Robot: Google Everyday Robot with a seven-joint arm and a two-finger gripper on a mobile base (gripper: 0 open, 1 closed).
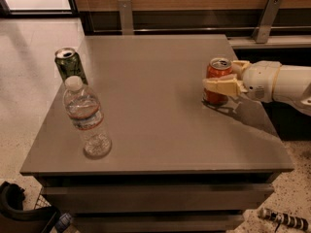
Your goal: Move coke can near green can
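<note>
The coke can (pixel 218 70), red-orange with a silver top, stands upright near the right edge of the grey table (pixel 155 96). My gripper (pixel 221 79) reaches in from the right and is closing on the coke can, with one cream finger (pixel 218 86) across its front and the other behind it. The can's base rests on the table. The green can (pixel 69 67) stands upright at the table's far left edge, well away from the coke can.
A clear plastic water bottle (pixel 87 118) stands just in front of the green can on the left. A wooden wall with metal brackets (pixel 126 14) runs behind the table. A black object (pixel 19 212) sits on the floor at lower left.
</note>
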